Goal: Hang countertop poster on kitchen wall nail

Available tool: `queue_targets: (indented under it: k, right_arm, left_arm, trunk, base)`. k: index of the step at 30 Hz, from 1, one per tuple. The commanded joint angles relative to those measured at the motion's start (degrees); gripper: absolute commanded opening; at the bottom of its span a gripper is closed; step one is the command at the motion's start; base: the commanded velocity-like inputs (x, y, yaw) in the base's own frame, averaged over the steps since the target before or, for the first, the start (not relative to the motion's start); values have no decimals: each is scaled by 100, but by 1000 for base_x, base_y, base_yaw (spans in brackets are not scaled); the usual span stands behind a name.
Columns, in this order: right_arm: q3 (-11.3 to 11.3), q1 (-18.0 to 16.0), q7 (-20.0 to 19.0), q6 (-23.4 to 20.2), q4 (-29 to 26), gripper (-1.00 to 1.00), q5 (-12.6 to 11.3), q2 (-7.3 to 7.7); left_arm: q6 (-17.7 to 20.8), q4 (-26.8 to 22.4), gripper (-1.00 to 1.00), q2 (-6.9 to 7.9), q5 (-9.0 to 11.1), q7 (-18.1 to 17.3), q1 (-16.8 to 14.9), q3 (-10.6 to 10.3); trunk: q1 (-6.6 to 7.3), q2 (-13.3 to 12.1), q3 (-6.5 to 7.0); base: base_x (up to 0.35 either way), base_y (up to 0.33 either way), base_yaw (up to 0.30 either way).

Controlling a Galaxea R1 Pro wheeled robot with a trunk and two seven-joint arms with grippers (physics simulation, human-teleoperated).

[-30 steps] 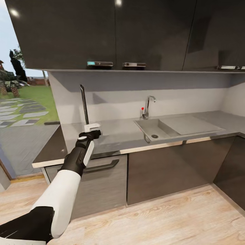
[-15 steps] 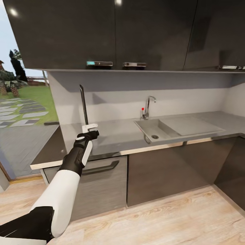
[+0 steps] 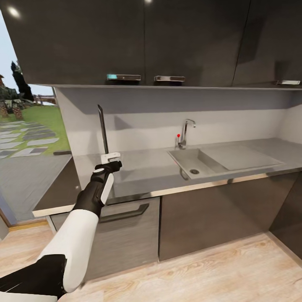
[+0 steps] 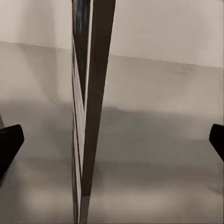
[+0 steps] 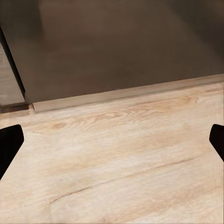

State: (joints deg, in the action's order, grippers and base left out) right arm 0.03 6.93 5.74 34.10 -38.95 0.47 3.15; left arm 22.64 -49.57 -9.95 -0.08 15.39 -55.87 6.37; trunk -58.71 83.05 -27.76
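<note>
Kitchen, simulated render. Long light-grey kitchen countertop (image 3: 151,170) runs under dark wall cupboards (image 3: 126,40); dark cabinet fronts (image 3: 209,218) below, pale wood floor (image 3: 218,272) in front. Moulded grey sink (image 3: 191,161) with chrome tap (image 3: 184,132) sits toward the countertop's right half. Garden with stepping stones visible past the countertop's left end.

Poster (image 3: 102,130): held upright in the left gripper over the countertop's left part, seen edge-on as a thin dark strip. In the left wrist view the poster (image 4: 91,112) shows as a narrow dark frame edge with a sliver of white border, tilted slightly, rising between the two fingertips.

Left gripper (image 3: 111,158): arm reaches over the countertop's front edge, gripper at the poster's lower end. Left wrist view shows dark fingertips (image 4: 9,142) spread wide at either side, holding the poster between them.

Right gripper (image 5: 112,142): in the right wrist view, fingertips (image 5: 10,140) wide apart, open, nothing between them, pointing down at wood floor beside a dark cabinet base.
</note>
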Motion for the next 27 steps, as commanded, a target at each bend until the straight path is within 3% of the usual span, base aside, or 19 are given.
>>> queue_targets:
  k: [1, 14, 27]
  right_arm:
    - [6, 2, 23, 2, -8, 100, 8, 1]
    - [6, 2, 23, 0, -8, 100, 15, 1]
    - [6, 2, 23, 7, -8, 100, 6, 1]
  left_arm:
    - [29, -8, 100, -5, 0, 8, -3, 11]
    - [30, -9, 100, -5, 0, 8, -3, 15]
    - [30, -32, 100, -5, 0, 8, -3, 182]
  trunk:
    - [-2, 3, -5]
    - [-2, 3, -5]
    - [-2, 3, -5]
  base:
    - [85, 59, 0]
    - [28, 13, 0]
    - [119, 0, 0]
